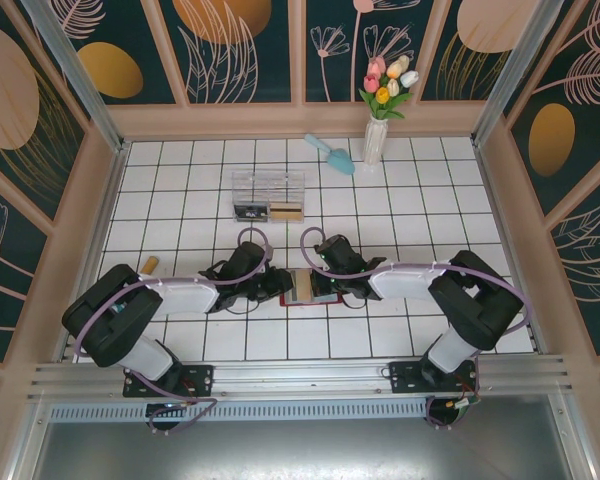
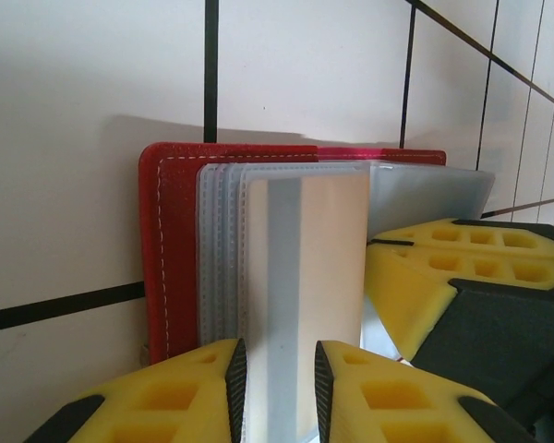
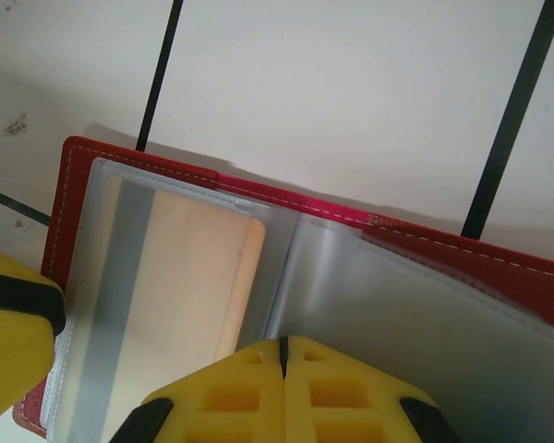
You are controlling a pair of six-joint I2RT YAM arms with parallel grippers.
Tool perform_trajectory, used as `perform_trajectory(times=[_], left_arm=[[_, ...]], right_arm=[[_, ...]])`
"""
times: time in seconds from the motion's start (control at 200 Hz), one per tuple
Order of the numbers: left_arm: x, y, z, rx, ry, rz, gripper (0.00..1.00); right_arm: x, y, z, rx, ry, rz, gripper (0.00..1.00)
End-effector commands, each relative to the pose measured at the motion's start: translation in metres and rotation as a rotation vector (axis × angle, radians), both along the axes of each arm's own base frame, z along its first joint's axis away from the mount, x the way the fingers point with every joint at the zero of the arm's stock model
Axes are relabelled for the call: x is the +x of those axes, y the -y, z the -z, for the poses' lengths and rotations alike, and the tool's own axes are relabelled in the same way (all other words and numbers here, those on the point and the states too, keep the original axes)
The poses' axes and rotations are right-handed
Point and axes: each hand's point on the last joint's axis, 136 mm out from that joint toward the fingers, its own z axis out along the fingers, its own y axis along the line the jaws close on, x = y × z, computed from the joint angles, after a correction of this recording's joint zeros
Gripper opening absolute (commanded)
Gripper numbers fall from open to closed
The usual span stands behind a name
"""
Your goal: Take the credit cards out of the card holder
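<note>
The red card holder (image 1: 305, 302) lies open on the white tiles between my two grippers. Its clear sleeves are spread out, and a gold-tan credit card (image 2: 305, 277) sits inside the top sleeve over the red cover (image 2: 171, 249). My left gripper (image 2: 279, 355) hovers at the near edge of that sleeve, fingers a little apart, with the flat card showing in the gap. My right gripper (image 3: 283, 343) is shut, its tips at the fold between the sleeve with the card (image 3: 180, 295) and a bare clear sleeve (image 3: 415, 323). I cannot tell whether any film is caught between them.
A clear plastic box (image 1: 268, 195) with cards in it stands a few tiles behind the holder. A blue scoop (image 1: 330, 153) and a white vase of tulips (image 1: 377, 135) are at the back. A small brown piece (image 1: 149, 265) lies left. Wooden walls enclose the table.
</note>
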Motion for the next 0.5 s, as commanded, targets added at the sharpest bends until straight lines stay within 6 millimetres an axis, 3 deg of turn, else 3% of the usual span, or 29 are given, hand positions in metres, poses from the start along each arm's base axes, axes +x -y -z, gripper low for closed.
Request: perform_trajectory(times=[0.0,0.23,0.495], left_arm=[[0.006,0.004,-0.004,0.010,0.013,-0.007,0.30],[0.004,0.009,0.001,0.009,-0.002,0.017,0.30],[0.003,0.001,0.013,0.109,-0.021,0.021,0.31]], right_arm=[[-0.001,0.000,0.004,-0.025,-0.004,0.000,0.04],[-0.002,-0.001,0.004,-0.022,-0.003,-0.005,0.04],[-0.003,-0.001,0.003,-0.018,-0.002,-0.006,0.03]])
